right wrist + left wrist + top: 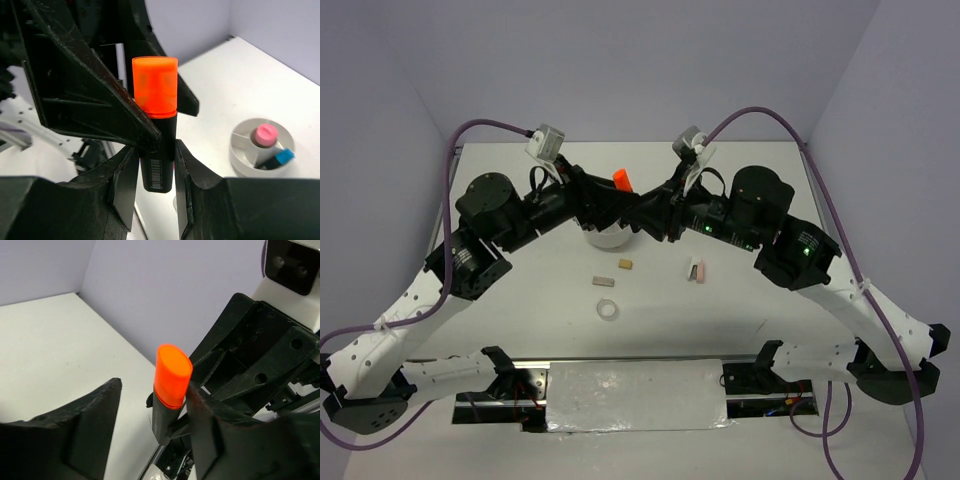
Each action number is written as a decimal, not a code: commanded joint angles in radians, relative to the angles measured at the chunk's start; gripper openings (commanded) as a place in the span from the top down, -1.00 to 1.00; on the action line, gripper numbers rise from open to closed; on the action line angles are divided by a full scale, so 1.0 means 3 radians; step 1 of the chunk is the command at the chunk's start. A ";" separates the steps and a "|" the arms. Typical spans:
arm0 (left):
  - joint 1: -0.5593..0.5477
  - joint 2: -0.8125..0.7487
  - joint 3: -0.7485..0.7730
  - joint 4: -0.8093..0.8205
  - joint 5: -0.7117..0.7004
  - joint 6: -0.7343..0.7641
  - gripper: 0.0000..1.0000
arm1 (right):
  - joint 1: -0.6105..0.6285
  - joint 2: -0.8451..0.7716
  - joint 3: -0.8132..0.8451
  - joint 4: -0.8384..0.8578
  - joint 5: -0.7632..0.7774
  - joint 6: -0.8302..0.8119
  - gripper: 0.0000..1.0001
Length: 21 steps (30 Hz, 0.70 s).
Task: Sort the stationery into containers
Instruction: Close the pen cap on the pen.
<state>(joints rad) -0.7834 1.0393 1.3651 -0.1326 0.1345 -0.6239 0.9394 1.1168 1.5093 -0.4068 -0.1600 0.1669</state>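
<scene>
the right hand [152, 162] is closed on the black body of the orange-capped marker [156, 125]. one finger presses each side, and the marker stands upright with its orange cap [155, 87] well above the fingertips. the left hand [155, 390] faces it from the other side with its jaws standing wide. the marker sits in that gap, close against one finger [210, 420] and well apart from the other; whether it touches the near one cannot be told.

both hands hang over the middle of the table [770, 330], and the white tub [240, 150] sits on it below them, mostly hidden under the hands from above. in the tub, a pink tube [263, 135] stands in one compartment and a blue-capped marker [280, 159] leans in the next.

on the table, nearer the arm bases than the hands, lie a tan eraser [626, 265] and a clear tape ring [608, 310], both apart from the tub.
</scene>
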 commanded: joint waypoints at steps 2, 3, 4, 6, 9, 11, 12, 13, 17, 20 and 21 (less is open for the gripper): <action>-0.0012 0.0059 0.0144 -0.0008 -0.0009 0.0070 -0.26 | 0.0095 0.0081 0.0276 -0.0157 0.0609 -0.0142 1.00; -0.0017 0.0064 0.0144 0.0012 0.0022 0.0065 -0.25 | 0.0131 0.0132 0.0312 -0.0213 0.0646 -0.0157 1.00; -0.0012 0.0074 0.0118 0.0028 0.0027 0.0045 -0.23 | 0.0151 0.0158 0.0373 -0.0259 0.0707 -0.0203 1.00; -0.0017 0.0079 0.0103 0.0079 0.0032 0.0014 -0.15 | 0.0223 0.0209 0.0409 -0.0275 0.0768 -0.0249 1.00; -0.0017 0.0135 0.0138 0.0064 0.0078 0.0029 0.18 | 0.0310 0.0271 0.0461 -0.0311 0.0840 -0.0301 1.00; -0.0017 0.0171 0.0184 0.0048 0.0109 0.0034 0.45 | 0.0315 0.0286 0.0476 -0.0296 0.0891 -0.0296 1.00; -0.0017 0.0191 0.0185 0.0079 0.0175 0.0024 0.58 | 0.0320 0.0291 0.0471 -0.0290 0.0912 -0.0290 1.00; -0.0017 0.0197 0.0185 0.0094 0.0206 0.0019 0.64 | 0.0320 0.0301 0.0496 -0.0290 0.0957 -0.0295 1.00; -0.0017 0.0202 0.0149 0.0247 0.0431 0.0034 1.00 | 0.0315 0.0327 0.0553 -0.0316 0.1004 -0.0260 0.96; -0.0012 0.0192 0.0220 0.0253 0.0554 0.0151 1.00 | 0.0218 0.0266 0.0481 -0.0245 0.0634 -0.0163 0.08; -0.0012 0.0186 0.0256 0.0243 0.0589 0.0192 1.00 | 0.0127 0.0230 0.0390 -0.0214 0.0322 -0.0127 -0.35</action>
<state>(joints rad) -0.7731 1.0988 1.3880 -0.1150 0.1825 -0.6029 1.0103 1.1999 1.6241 -0.5583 0.0666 0.1093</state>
